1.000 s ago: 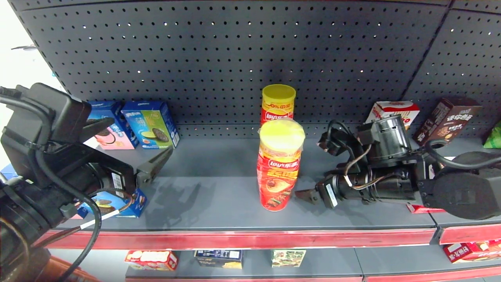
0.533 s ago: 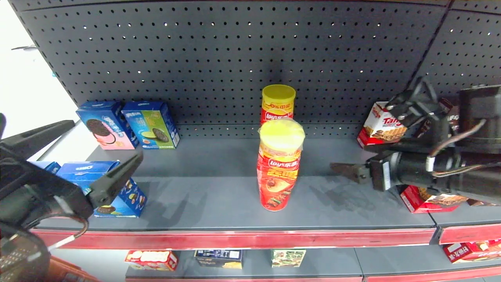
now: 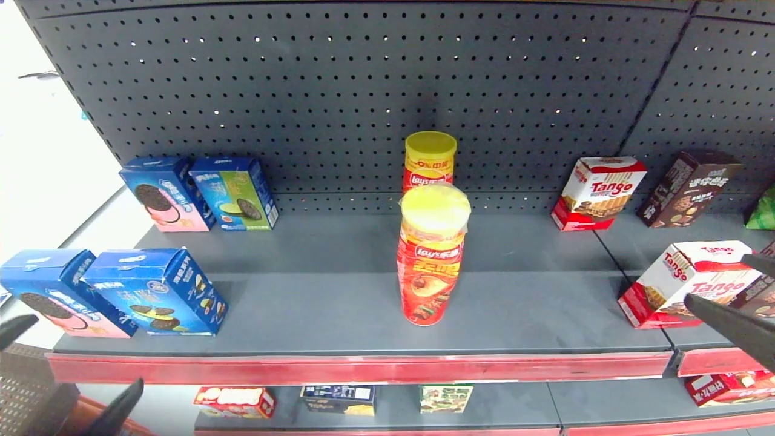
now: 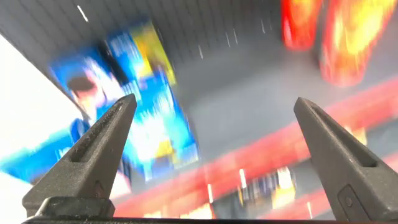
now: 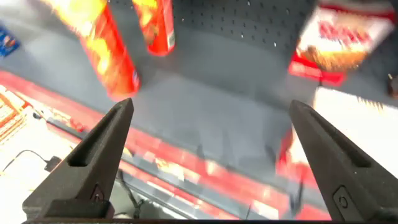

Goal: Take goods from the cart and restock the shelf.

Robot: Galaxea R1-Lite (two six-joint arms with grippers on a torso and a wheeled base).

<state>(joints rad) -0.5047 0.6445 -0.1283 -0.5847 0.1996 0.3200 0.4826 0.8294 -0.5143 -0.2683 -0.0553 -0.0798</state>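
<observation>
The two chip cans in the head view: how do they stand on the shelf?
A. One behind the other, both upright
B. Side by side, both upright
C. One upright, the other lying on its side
A: the front chip can stands upright in the middle of the shelf, and the second chip can stands upright straight behind it, close to the pegboard.

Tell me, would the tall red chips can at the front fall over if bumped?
Probably yes: the front can is tall and narrow on a small base. Tipped, its round body would likely roll along the shelf. It looks stiff, probably light.
</observation>
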